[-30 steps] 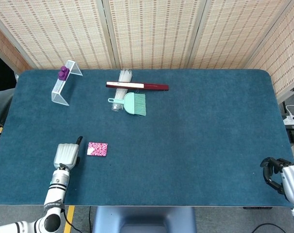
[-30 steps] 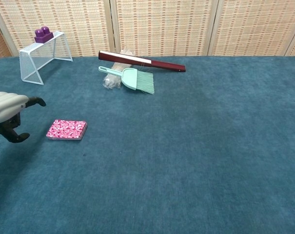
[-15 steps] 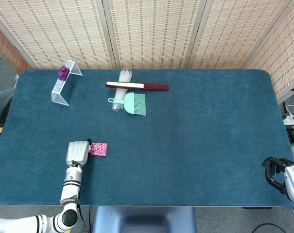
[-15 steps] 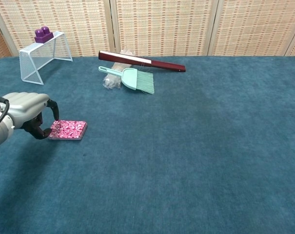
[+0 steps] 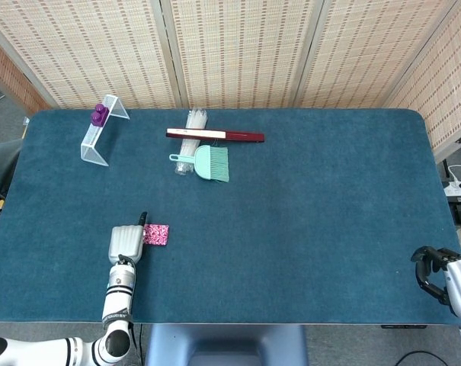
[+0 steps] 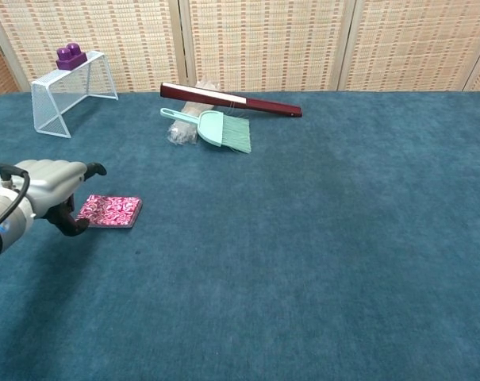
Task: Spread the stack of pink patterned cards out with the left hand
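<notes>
The left hand (image 5: 126, 243) sits at the near left of the desk (image 5: 306, 221), its curled fingers (image 6: 73, 225) down at the left edge of the cards (image 6: 110, 211), which lie as one neat stack just right of it; whether the fingers actually touch the stack I cannot tell, and nothing is held. Far beyond the hand, toward the back wall, lie a green brush (image 5: 203, 162), a clear wrapped bundle (image 5: 190, 142) under it and a dark red stick (image 5: 215, 135) across the bundle. Back and to the hand's left stands a small wire goal (image 6: 68, 91) with a purple block (image 6: 70, 55) on top. The right hand (image 5: 436, 273) hangs well apart above the desk's near right corner, fingers curled in on nothing. Blue felt covers the desk; woven screens (image 5: 238, 49) stand behind
</notes>
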Motion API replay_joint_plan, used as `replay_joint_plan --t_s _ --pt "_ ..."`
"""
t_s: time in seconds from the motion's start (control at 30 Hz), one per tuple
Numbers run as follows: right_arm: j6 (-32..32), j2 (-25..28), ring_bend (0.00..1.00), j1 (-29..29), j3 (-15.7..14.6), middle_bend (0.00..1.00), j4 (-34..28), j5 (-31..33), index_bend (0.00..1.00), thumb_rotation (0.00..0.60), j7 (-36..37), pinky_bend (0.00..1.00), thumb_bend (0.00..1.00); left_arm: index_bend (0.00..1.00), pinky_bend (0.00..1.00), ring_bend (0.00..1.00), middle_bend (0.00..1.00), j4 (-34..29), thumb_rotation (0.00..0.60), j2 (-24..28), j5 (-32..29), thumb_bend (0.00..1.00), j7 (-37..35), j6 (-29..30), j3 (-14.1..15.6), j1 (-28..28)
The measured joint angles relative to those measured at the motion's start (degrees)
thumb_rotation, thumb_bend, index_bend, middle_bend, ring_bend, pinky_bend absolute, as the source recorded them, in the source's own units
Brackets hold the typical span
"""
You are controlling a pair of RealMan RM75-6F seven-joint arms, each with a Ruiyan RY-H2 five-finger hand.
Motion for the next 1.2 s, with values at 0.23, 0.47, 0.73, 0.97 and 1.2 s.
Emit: replay_joint_plan --t_s 0.23,0.47,0.73,0.97,1.2 --pt "0.15 0.09 0.67 -0.07 -0.01 0.73 0.09 -0.06 0.79 0.6 0.34 0.93 0.55 0.1 1.0 1.0 1.0 1.47 0.6 -2.28 -2.38 0.42 1.03 0.69 -0.06 -1.17" --pt "0.18 0.17 0.67 -0.1 0.04 0.73 0.08 0.03 0.79 0.6 0.55 0.93 0.55 0.14 1.0 1.0 1.0 4.34 0.6 -4.15 -2.57 0.42 0.18 0.52 -0.29 -2.11" --pt "0.21 0.16 0.67 -0.11 0.07 0.73 0.11 0.05 0.79 0.6 0.62 0.93 0.55 0.18 1.0 1.0 1.0 6.81 0.6 -4.97 -2.64 0.42 0.01 0.07 -0.41 -2.91" --pt "0.2 0.18 0.67 -0.13 0.06 0.73 0.01 0.06 0.79 0.6 0.54 0.93 0.55 0.19 1.0 1.0 1.0 7.69 0.6 -5.09 -2.79 0.42 -0.04 0.2 -0.28 -3.0" --pt "0.14 0.16 0.67 -0.13 0.06 0.73 0.0 0.08 0.79 0.6 0.49 0.93 0.55 0.2 1.0 1.0 1.0 8.22 0.6 -5.2 -2.6 0.42 -0.16 0.47 -0.21 -3.0"
